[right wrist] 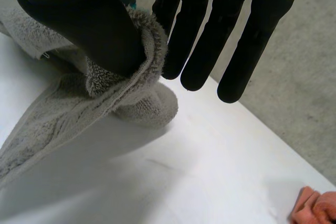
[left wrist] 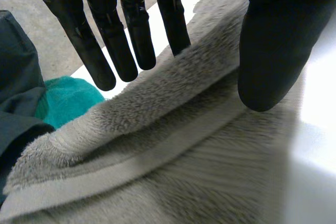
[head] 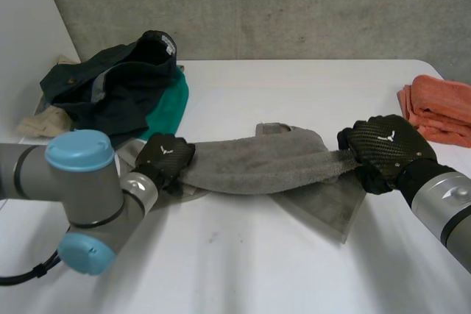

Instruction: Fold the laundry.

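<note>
Head view — left robot hand (head: pixel 165 157) is open at the grey towel and right robot hand (head: pixel 383 145) pinches it (presumably for folding).

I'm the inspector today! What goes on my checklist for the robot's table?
surface: white table.
job's things: grey towel stretched out, lower part lying on the table.
clutter: dark clothes, green cloth and beige cloth piled together; orange cloth at the far side.
robot hands: left robot hand is open at one towel end, right robot hand pinches the other.
cables: nothing seen among the laundry.
surroundings: grey concrete wall behind.
</note>
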Available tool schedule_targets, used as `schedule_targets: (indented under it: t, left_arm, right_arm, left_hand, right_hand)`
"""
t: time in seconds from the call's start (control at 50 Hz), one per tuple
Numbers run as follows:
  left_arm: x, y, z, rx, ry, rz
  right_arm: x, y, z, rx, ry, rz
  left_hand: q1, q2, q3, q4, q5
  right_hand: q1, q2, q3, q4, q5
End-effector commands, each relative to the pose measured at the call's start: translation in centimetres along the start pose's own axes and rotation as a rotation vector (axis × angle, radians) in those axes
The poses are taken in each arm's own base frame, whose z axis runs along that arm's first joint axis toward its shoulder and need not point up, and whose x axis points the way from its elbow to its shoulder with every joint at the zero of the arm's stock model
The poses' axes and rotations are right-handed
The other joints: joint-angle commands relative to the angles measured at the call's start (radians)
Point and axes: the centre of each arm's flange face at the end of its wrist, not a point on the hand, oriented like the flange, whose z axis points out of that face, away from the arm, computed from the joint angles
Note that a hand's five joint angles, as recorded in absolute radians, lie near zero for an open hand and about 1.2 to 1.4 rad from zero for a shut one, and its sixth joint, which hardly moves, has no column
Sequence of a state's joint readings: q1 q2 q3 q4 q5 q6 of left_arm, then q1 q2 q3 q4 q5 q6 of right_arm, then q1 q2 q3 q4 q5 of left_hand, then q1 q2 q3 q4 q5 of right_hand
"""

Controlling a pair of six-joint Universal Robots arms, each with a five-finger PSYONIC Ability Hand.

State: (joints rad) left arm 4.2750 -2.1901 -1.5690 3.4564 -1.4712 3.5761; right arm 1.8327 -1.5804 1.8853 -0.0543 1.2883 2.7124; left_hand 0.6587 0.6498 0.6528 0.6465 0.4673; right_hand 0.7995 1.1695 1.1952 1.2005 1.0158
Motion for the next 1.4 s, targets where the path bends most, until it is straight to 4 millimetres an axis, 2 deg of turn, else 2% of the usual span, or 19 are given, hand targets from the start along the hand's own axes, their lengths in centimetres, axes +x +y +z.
schedule_targets:
  t: [0.02,0.08,0.12,0.14,0.26,0.28,0.44,0.52,0.56,0.64,0.78,0.9,0.98,1.06,1.16,1.2,1.34,1.38,1.4]
  left_arm:
    - [0.4,0.1,2.0,0.025,0.003,0.007]
    - [0.8,0.2,2.5,0.034,0.008,0.013]
    - [0.9,0.0,2.8,0.047,0.007,0.014]
    - [0.9,-0.4,3.0,0.065,-0.003,0.019]
    - [0.0,-2.2,2.3,0.099,-0.039,0.019]
    - [-1.3,-4.9,1.0,0.153,-0.068,0.016]
    - [-3.4,-13.6,-9.3,0.248,-0.046,-0.033]
    - [-3.1,-16.1,-13.0,0.299,0.029,-0.107]
    - [-2.9,-16.5,-13.7,0.308,0.061,-0.129]
    - [-2.3,-15.6,-13.2,0.272,0.103,-0.161]
    - [-0.6,-9.6,-6.7,0.038,0.135,-0.193]
    - [-1.8,-4.5,0.1,-0.108,0.010,-0.192]
    - [-2.9,-3.6,3.0,-0.092,-0.046,-0.155]
    - [-3.3,-4.2,4.4,-0.019,-0.075,-0.079]
    - [-3.1,-4.6,4.2,0.016,-0.115,0.013]
    - [-2.2,-5.0,2.9,0.003,-0.111,0.049]
    - [-0.4,-7.7,-3.0,0.047,-0.080,0.073]
    - [-0.5,-8.2,-4.9,0.057,-0.088,0.074]
    - [-0.6,-8.2,-5.5,0.055,-0.094,0.074]
  right_arm:
    - [0.4,-1.1,-0.4,0.039,0.019,-0.013]
    - [0.5,-1.1,-0.4,0.042,0.024,-0.014]
    - [0.6,-1.2,-0.3,0.042,0.026,-0.015]
    - [0.6,-1.3,-0.3,0.045,0.027,-0.016]
    - [1.8,-3.3,-0.2,0.085,0.059,-0.059]
    - [2.2,-4.0,-0.3,0.098,0.071,-0.073]
    - [8.5,-8.6,-2.4,0.055,0.238,-0.342]
    - [9.3,-9.9,-2.9,0.051,0.264,-0.421]
    - [9.4,-10.0,-2.8,0.049,0.262,-0.423]
    - [8.4,-8.9,-1.9,0.018,0.209,-0.412]
    - [2.9,-4.4,2.7,-0.106,-0.017,-0.383]
    - [2.1,-0.7,6.3,-0.197,-0.001,-0.374]
    - [1.8,0.7,8.5,-0.169,0.063,-0.382]
    - [1.9,1.2,9.7,-0.139,0.137,-0.384]
    - [2.4,1.3,10.2,-0.119,0.217,-0.376]
    - [2.1,1.4,10.2,-0.109,0.220,-0.360]
    - [1.3,2.3,9.5,-0.137,0.190,-0.300]
    - [1.2,2.6,9.3,-0.148,0.182,-0.285]
    - [1.2,3.0,9.1,-0.162,0.173,-0.264]
  left_hand:
    - [0.071,0.080,0.077,0.084,0.088]
    - [0.174,0.183,0.180,0.186,0.191]
    - [0.402,0.411,0.408,0.414,0.419]
    - [0.685,0.694,0.691,0.697,0.702]
    - [0.738,0.746,0.743,0.750,0.754]
    - [0.738,0.746,0.743,0.750,0.754]
    - [0.738,0.746,0.743,0.750,0.754]
    - [0.738,0.746,0.743,0.750,0.754]
    - [0.738,0.746,0.743,0.750,0.754]
    - [0.738,0.746,0.743,0.750,0.754]
    - [0.738,0.746,0.743,0.750,0.754]
    - [0.738,0.746,0.743,0.750,0.754]
    - [0.738,0.746,0.743,0.750,0.754]
    - [0.264,0.273,0.270,0.276,0.281]
    - [-0.218,-0.209,-0.212,-0.206,-0.201]
    - [-0.374,-0.365,-0.368,-0.362,-0.357]
    - [-0.381,-0.372,-0.375,-0.368,-0.364]
    - [-0.363,-0.354,-0.357,-0.351,-0.346]
    - [-0.346,-0.337,-0.340,-0.333,-0.329]
  right_hand:
    - [0.597,0.227,0.201,0.196,0.206]
    - [0.597,0.227,0.201,0.196,0.206]
    - [0.597,0.227,0.201,0.196,0.206]
    - [0.597,0.227,0.201,0.196,0.206]
    - [0.597,0.227,0.201,0.196,0.206]
    - [0.597,0.227,0.201,0.196,0.206]
    - [0.597,0.227,0.201,0.196,0.206]
    - [0.597,0.227,0.201,0.196,0.206]
    - [0.597,0.227,0.201,0.196,0.206]
    - [0.597,0.227,0.201,0.196,0.206]
    - [0.597,0.227,0.201,0.196,0.206]
    - [0.597,0.227,0.201,0.196,0.206]
    - [0.597,0.227,0.201,0.196,0.206]
    - [0.597,0.227,0.201,0.196,0.206]
    - [0.597,0.227,0.201,0.196,0.206]
    - [0.597,0.227,0.201,0.196,0.206]
    - [0.597,0.227,0.201,0.196,0.206]
    - [0.286,-0.084,-0.110,-0.115,-0.105]
    - [-0.036,-0.406,-0.432,-0.437,-0.427]
